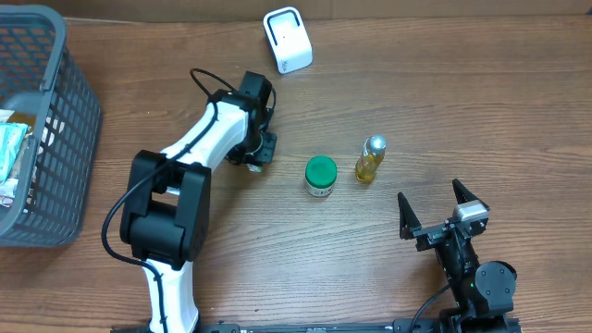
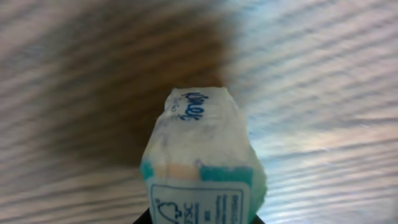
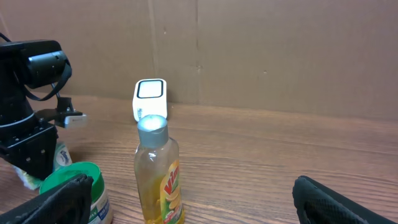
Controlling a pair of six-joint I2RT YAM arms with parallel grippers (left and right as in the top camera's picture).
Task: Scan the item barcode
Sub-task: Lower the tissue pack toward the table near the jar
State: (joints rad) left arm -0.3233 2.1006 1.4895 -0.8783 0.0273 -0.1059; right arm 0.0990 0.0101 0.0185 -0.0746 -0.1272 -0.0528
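Basket [image 1: 74, 120] sits way off to the left of the jar [image 1: 321, 176] with some stuff in it. The item to scan looks like a small tissue pack [image 2: 199, 155]. It's on the worktop [image 1: 462, 92] just left of the jar, right under the tip of the left arm [image 1: 208, 129]. Left jaws look clamped on the pack's near end, though the wrist view barely shows them, so that's my read. The pack should be light and squishy with slick film, so it'll deform and could slide. I'd grip across the narrow sides near one end, firm but not crushing, and keep the printed label face uncovered. Can't tell from here where the barcode is. The scanner [image 1: 288, 40] is behind the jar and a touch left, well apart from it, so the label has to end up facing that. A bottle [image 1: 370, 160] stands just right of the jar. Right jaws are wide apart and holding nothing, further right of the jar and nearer the front edge.
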